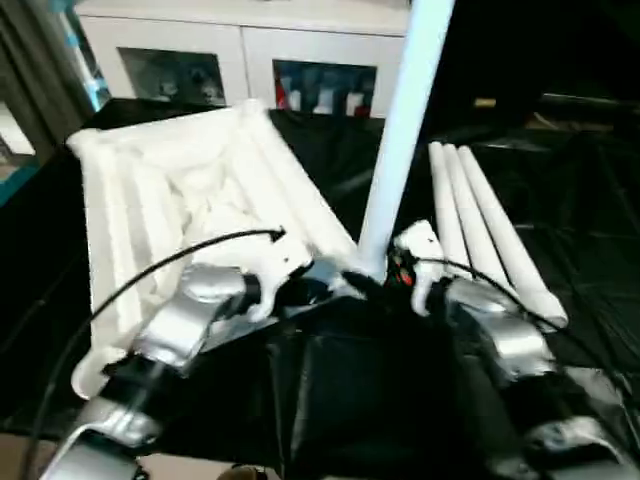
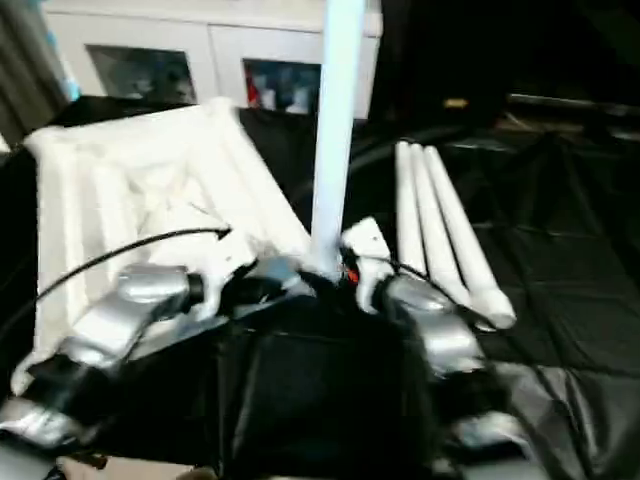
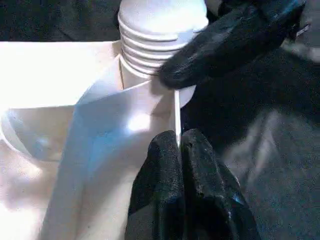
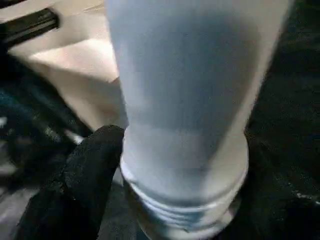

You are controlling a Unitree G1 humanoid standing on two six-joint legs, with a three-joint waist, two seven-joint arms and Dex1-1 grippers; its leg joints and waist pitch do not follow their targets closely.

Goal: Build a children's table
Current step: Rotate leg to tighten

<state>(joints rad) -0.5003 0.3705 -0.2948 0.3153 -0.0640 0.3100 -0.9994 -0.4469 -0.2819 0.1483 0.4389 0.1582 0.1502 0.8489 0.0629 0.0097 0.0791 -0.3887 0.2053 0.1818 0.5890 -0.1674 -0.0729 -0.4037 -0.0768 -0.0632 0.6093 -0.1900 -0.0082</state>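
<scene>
One leg [image 1: 400,140] stands upright in the near corner socket of the upturned tabletop [image 1: 180,190], threads showing, so not fully seated. My left gripper [image 3: 179,150] pinches the top's rim; my right gripper [image 4: 165,165] grips the leg. Three legs [image 1: 490,235] wait alongside

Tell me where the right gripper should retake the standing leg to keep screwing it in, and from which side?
Grip the upright leg low on its smooth shaft, just above the threaded end at the tabletop's corner socket. Probably best to come in level from the robot's right, where black cloth lies open; the left gripper pinches the tabletop's rim on the other side.
</scene>
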